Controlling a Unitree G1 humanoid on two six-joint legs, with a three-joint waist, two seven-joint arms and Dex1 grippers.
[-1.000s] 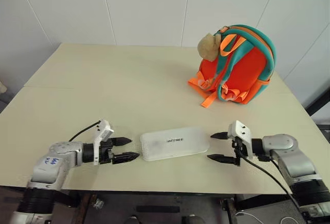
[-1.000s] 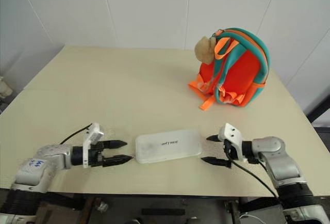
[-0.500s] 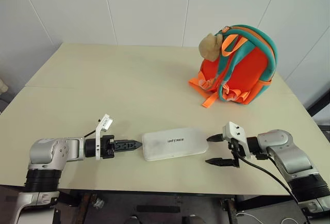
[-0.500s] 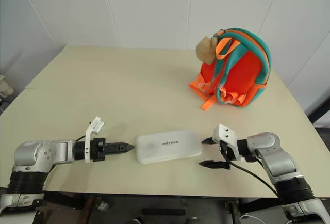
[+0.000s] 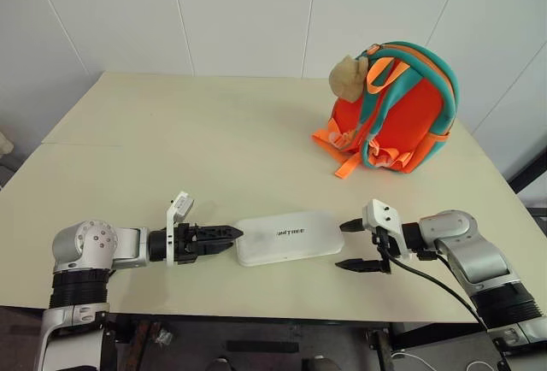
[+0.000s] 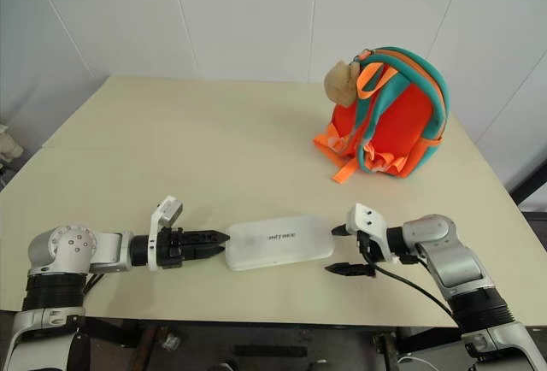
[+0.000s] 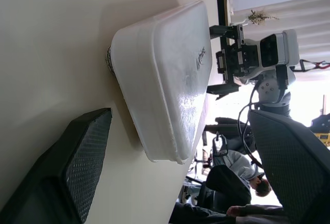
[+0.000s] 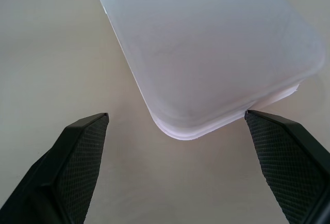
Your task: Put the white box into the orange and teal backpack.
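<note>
White box (image 5: 290, 236) lies flat on the table (image 5: 188, 149) near its front edge, lettering up, long axis running left to right. Left gripper (image 5: 232, 237) comes in level from the robot's left, tips just beside the box's left end; in the head views the gap there is too small to tell if they touch. In the left wrist view its two fingers (image 7: 77, 167) stand wide apart with the box's near end facing the space between them, nothing held. Right gripper (image 5: 349, 245) faces the box's right end from the opposite side, one finger just off the far corner, the other off the near corner, jaws spread wide and empty. The right wrist view shows the rounded box end sitting between the two fingertips (image 8: 85, 146), its corner very close to one of them; contact cannot be made out. Orange and teal backpack (image 5: 395, 108) stands upright at the far right of the table, straps facing the robot, tan plush toy (image 5: 346, 78) at its upper left, well apart from the box and both grippers.
</note>
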